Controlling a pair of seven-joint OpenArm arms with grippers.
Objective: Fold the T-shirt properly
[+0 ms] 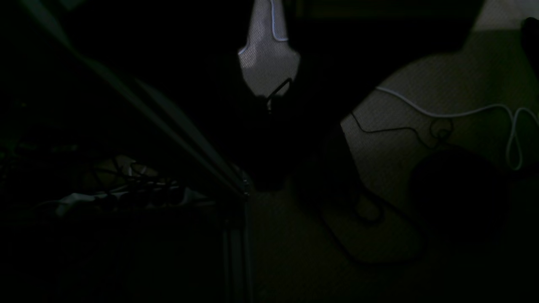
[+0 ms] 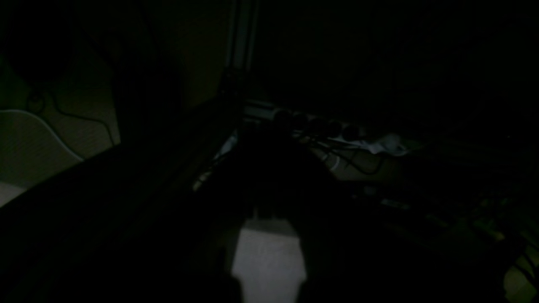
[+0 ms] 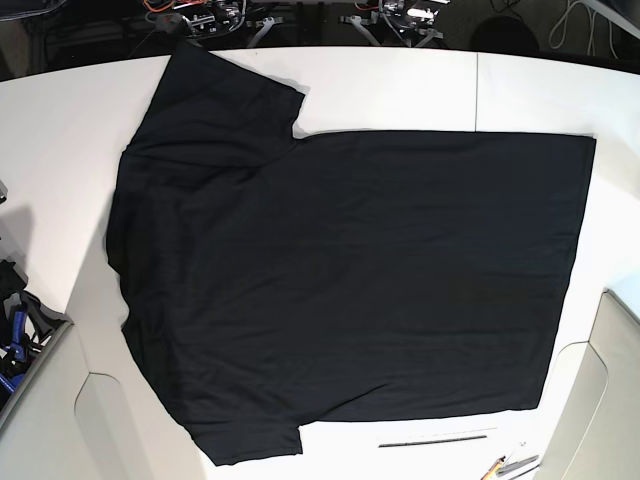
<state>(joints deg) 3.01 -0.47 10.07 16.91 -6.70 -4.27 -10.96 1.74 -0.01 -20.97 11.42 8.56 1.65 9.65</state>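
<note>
The T-shirt [image 3: 350,270] lies spread flat on the white table [image 3: 60,130], plain black side up. Its collar end is at the left and its hem at the right, with one sleeve [image 3: 220,90] toward the far edge and the other sleeve [image 3: 240,440] toward the near edge. Parts of both arms and grippers show at the top of the base view. Both wrist views are very dark and look down at the floor, not at the shirt; the fingers cannot be made out there. Both grippers are shut with nothing seen in them.
A thin dark rod [image 3: 440,438] and pens [image 3: 510,465] lie near the table's front right edge. Cables and gear [image 3: 220,15] line the far edge. The wrist views show a white cable [image 1: 442,111], a power strip [image 2: 320,126] and a frame post [image 1: 236,235].
</note>
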